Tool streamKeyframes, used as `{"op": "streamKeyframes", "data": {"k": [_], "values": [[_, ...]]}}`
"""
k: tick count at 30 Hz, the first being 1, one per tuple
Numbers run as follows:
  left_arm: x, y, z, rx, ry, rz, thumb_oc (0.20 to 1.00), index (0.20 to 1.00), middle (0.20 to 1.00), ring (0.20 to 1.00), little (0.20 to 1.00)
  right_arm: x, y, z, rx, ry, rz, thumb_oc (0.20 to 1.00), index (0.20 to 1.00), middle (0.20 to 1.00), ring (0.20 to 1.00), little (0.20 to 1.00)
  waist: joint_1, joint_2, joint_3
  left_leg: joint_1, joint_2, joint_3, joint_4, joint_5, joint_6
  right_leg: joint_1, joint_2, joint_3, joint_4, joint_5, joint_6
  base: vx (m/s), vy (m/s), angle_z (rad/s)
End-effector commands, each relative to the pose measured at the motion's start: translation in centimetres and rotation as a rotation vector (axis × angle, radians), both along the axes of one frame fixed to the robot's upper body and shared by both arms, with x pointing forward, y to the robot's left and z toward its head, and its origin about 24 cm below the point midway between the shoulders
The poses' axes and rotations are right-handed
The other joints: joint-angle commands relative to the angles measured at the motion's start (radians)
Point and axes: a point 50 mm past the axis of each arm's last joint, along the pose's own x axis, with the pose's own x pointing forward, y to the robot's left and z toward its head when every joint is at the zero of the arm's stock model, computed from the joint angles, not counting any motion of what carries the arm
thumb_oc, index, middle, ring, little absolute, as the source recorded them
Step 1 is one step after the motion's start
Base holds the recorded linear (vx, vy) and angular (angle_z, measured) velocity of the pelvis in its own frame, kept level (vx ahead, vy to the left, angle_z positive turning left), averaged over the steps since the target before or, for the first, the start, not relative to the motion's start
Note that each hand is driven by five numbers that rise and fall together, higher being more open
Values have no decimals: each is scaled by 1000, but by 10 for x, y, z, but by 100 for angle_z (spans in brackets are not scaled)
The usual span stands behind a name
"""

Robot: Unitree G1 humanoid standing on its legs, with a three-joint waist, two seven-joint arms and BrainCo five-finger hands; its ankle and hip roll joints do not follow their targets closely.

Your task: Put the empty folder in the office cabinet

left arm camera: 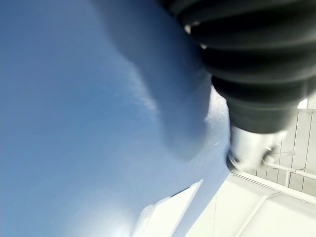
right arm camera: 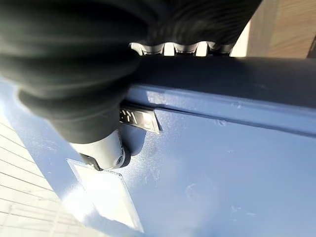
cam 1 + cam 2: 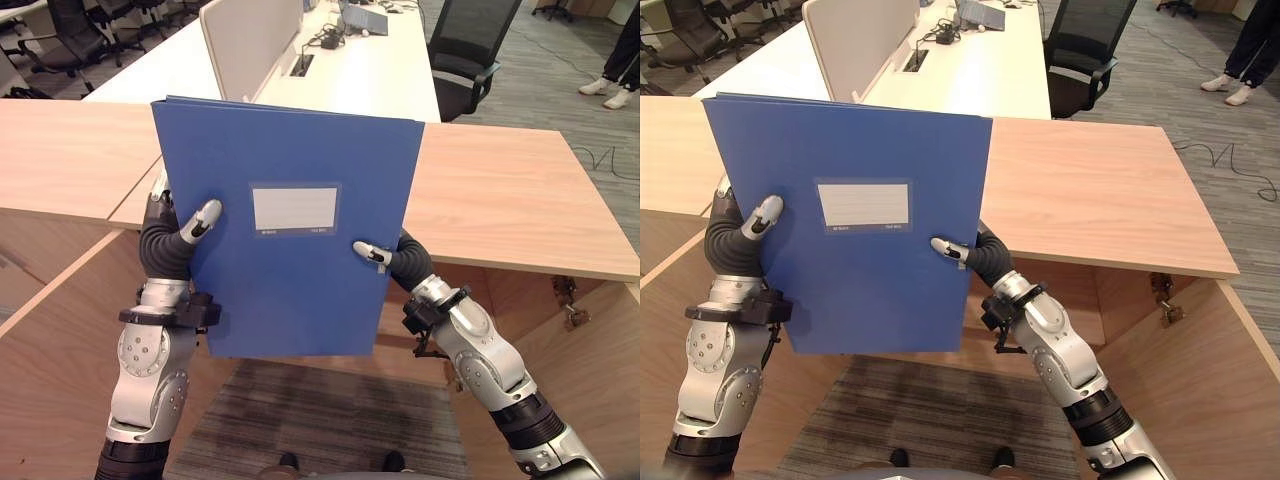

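Both robot hands hold the blue folder (image 3: 285,225) upright in front of the robot, cover facing the head camera. Left robot hand (image 3: 172,235) clamps the folder's left edge: its thumb presses on the cover while its fingers reach behind. Right robot hand (image 3: 392,258) pinches the right edge lower down, thumb on the cover, fingers wrapped behind the board, as the right wrist view confirms. The folder stands with its long axis vertical, its white label pocket (image 3: 294,209) lying between the two thumbs, and it hangs clear of any surface.

Just beyond the folder lies the wooden tabletop (image 3: 510,195) of the cabinet, with an opening below it behind and beneath the hands. Judging from this, the folder must go forward and down from both hands; neither arm is clearly nearer. Farther off stand a white desk (image 3: 365,70) and a black office chair (image 3: 468,45), and a person's shoes (image 3: 608,92) show at the far right.
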Motion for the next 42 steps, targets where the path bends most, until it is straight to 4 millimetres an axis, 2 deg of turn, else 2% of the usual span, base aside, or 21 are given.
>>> {"op": "streamKeyframes", "data": {"k": [1, 2, 5, 6, 8, 9, 10, 11, 12, 13, 15, 16, 18, 19, 20, 22, 24, 28, 30, 33, 42], "values": [[-5, 10, 17, 65, -104, 24, 1000, 1000, 1000, 1000, 1000, -8, 11, 14, -76, -119, 127, 200, 200, 200, 200, 200, -6, -31, -10, 27, -8, -2, 2, -65, 17, 75, -30, 20, 26, -107, 68, 0, 0, 0], [-4, 18, 11, 77, -71, 45, 1000, 1000, 1000, 1000, 1000, -10, 6, 3, -163, -98, 139, 200, 200, 200, 200, 200, -3, -33, -8, 25, -7, -4, 2, -64, 16, 74, -30, 18, 28, -107, 68, 0, 0, 0], [-4, 27, 1, 87, -25, 67, 1000, 1000, 1000, 1000, 1000, -12, 1, -6, -252, -94, 147, 200, 200, 200, 200, 200, -3, -32, -8, 23, -7, -7, 2, -63, 15, 72, -31, 17, 29, -108, 68, 0, 0, 0], [-3, 39, -13, 72, 41, 94, 1000, 1000, 1000, 1000, 1000, -11, -4, -14, -321, -82, 140, 200, 200, 200, 200, 200, -1, -30, -6, 20, -7, -7, 2, -61, 13, 71, -31, 15, 29, -107, 69, 0, 0, 0], [-2, 45, -21, 55, 79, 106, 1000, 1000, 1000, 1000, 1000, -10, -5, -19, -354, -76, 138, 200, 200, 200, 200, 200, -1, -29, -6, 19, -6, -8, 2, -60, 13, 70, -31, 15, 29, -108, 69, 0, 0, 0], [-4, 59, -41, 34, 168, 137, 1000, 1000, 1000, 1000, 1000, -9, -8, -27, -409, -70, 124, 200, 200, 200, 200, 200, 0, -26, -4, 18, -6, -8, 2, -59, 13, 67, -31, 15, 30, -107, 69, 0, 0, 0], [-3, 59, -41, 34, 167, 137, 1000, 1000, 1000, 1000, 1000, -9, -8, -27, -409, -70, 124, 200, 200, 200, 200, 200, 0, -26, -4, 18, -6, -8, 2, -59, 13, 67, -30, 15, 30, -107, 69, 0, 0, 0], [-8, 68, -67, 33, 292, 157, 1000, 1000, 1000, 1000, 1000, -8, -12, -32, -440, -63, 106, 200, 200, 200, 200, 200, 3, -22, 0, 16, -7, -10, 2, -56, 14, 64, -30, 15, 31, -107, 68, 0, 0, 0], [-13, 74, -83, 34, 369, 167, 1000, 1000, 1000, 1000, 1000, -8, -15, -35, -450, -54, 96, 200, 200, 200, 200, 200, 4, -21, 2, 14, -7, -10, 2, -54, 14, 63, -30, 16, 32, -108, 69, 0, 0, 0], [-13, 74, -83, 34, 370, 166, 1000, 1000, 1000, 1000, 1000, -8, -15, -35, -450, -54, 97, 200, 200, 200, 200, 200, 4, -21, 1, 14, -7, -10, 2, -55, 14, 62, -30, 16, 32, -108, 69, 0, 0, 0], [-21, 81, -111, 52, 502, 177, 1000, 1000, 1000, 1000, 1000, -8, -19, -39, -474, -48, 78, 200, 200, 200, 200, 200, 5, -18, 4, 10, -7, -13, 2, -52, 15, 60, -31, 15, 32, -107, 69, 0, 0, 0], [-33, 87, -136, 51, 627, 185, 1000, 1000, 1000, 1000, 1000, -8, -22, -42, -496, -48, 67, 200, 200, 200, 200, 200, 9, -16, 6, 8, -8, -14, 2, -49, 16, 58, -31, 12, 33, -106, 70, 0, 0, 0], [-44, 92, -158, 40, 727, 197, 1000, 1000, 1000, 1000, 1000, -9, -23, -44, -500, -38, 68, 200, 200, 200, 200, 200, 15, -16, 6, 3, -8, -18, 2, -47, 17, 56, -32, 9, 34, -105, 70, 0, 0, 0], [-50, 93, -170, 44, 786, 200, 1000, 1000, 1000, 1000, 1000, -9, -22, -46, -492, -26, 74, 200, 200, 200, 200, 200, 18, -15, 7, 1, -9, -21, 2, -45, 17, 54, -32, 7, 35, -105, 71, -15, 4, 4], [-49, 93, -170, 45, 785, 200, 1000, 1000, 1000, 1000, 1000, -9, -22, -47, -491, -26, 73, 200, 200, 200, 200, 200, 18, -15, 6, 1, -9, -21, 2, -45, 17, 53, -32, 7, 35, -105, 71, -26, 6, 12], [-65, 90, -201, 63, 946, 182, 1000, 1000, 1000, 1000, 1000, -8, -21, -62, -514, 32, 66, 200, 200, 200, 200, 200, 30, -16, 9, -7, -11, -27, 2, -41, 18, 52, -33, 2, 36, -104, 72, -28, 3, 17], [-68, 89, -207, 84, 978, 179, 1000, 1000, 1000, 1000, 1000, -8, -21, -65, -513, 40, 64, 200, 200, 200, 200, 200, 34, -16, 11, -9, -11, -29, 2, -40, 18, 52, -34, -1, 37, -105, 72, -17, -4, 8], [-87, 81, -236, 144, 1138, 132, 1000, 1000, 1000, 1000, 1000, -11, -23, -81, -536, 100, 57, 200, 200, 200, 200, 200, 45, -17, 11, -15, -13, -39, 2, -37, 19, 51, -34, -12, 39, -106, 73, -19, -2, 4], [-106, 71, -266, 268, 1309, 85, 1000, 1000, 1000, 1000, 1000, -15, -29, -113, -482, 270, -3, 200, 200, 200, 200, 200, 56, -16, 11, -25, -16, -53, 2, -33, 19, 49, -36, -22, 40, -106, 74, -25, -3, 12], [-113, 61, -280, 335, 1384, 45, 1000, 1000, 1000, 1000, 1000, -18, -35, -140, -437, 410, -89, 200, 200, 200, 200, 200, 62, -17, 11, -29, -18, -59, 2, -31, 19, 50, -36, -27, 40, -107, 73, -9, -5, 16], [-118, 58, -291, 390, 1457, 23, 1000, 1000, 1000, 1000, 1000, -23, -60, -174, -519, 570, -229, 200, 200, 200, 200, 200, 74, -16, 13, -40, -22, -81, 2, -28, 19, 52, -35, -48, 39, -110, 72, -7, -8, 9]]}}
